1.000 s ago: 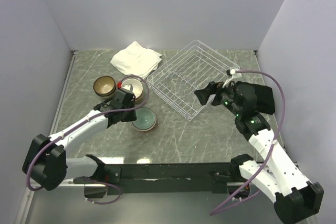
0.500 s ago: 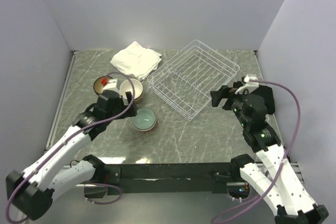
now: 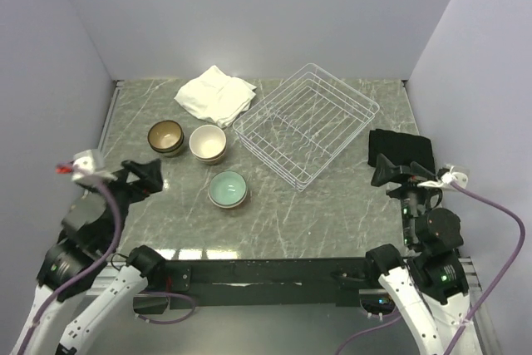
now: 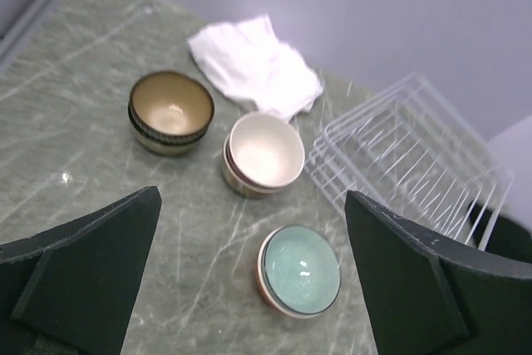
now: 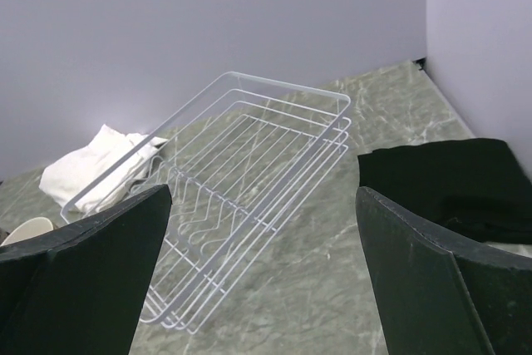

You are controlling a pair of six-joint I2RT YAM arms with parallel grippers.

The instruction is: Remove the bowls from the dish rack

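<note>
The dish rack (image 3: 306, 125) stands empty at the back right of the table, nothing on its wire grid. Three stacks of bowls sit on the tabletop to its left: a brown-topped one (image 3: 165, 136) touching or just beside a cream-topped one (image 3: 208, 143), and a teal-topped one (image 3: 228, 189) nearer the arms. The left gripper (image 3: 148, 175) and the right gripper (image 3: 389, 174) are raised well above the table, out at either side, jaws spread wide, holding nothing. By the look of it the unloading is done, with no bowl left to lift.
</note>
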